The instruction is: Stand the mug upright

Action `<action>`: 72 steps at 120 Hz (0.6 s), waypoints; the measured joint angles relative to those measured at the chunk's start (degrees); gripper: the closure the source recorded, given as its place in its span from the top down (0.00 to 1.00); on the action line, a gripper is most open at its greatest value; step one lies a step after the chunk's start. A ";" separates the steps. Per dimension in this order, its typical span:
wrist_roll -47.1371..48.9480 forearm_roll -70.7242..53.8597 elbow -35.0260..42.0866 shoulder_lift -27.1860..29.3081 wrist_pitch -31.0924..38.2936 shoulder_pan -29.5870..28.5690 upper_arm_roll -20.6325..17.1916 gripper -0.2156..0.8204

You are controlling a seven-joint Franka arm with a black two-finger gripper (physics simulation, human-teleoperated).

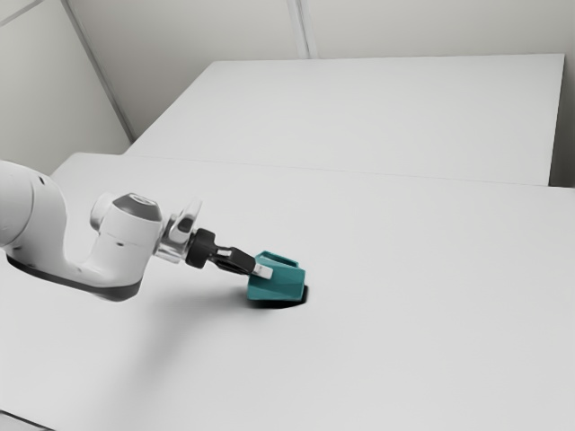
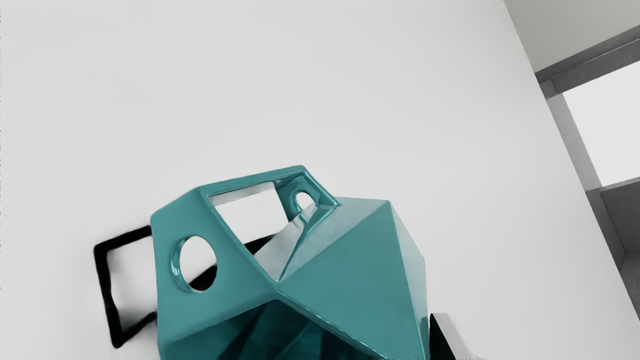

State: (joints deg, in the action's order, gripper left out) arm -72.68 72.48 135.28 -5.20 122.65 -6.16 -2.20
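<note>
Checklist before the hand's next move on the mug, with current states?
1. Mug upright: not ok. It is tipped over, handle on its upper side.
2. Hand at the mug: ok. The exterior view shows its tip against or just in front of the teal body.
3. Grip holding from two sides: cannot tell. Confirm before any lift or turn.
4. Mug's contact with the table: cannot tell. A dark shadow lies right below it, but the gap, if any, can't be judged.
5. Mug away from the table's edges: ok. Tabletop extends on every side of it in the exterior view.
</note>
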 joint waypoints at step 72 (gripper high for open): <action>8.90 -20.80 -6.22 5.85 0.11 1.49 -1.33 0.03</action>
State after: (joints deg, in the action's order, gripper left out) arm -63.78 51.68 129.06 0.65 122.76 -4.67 -3.52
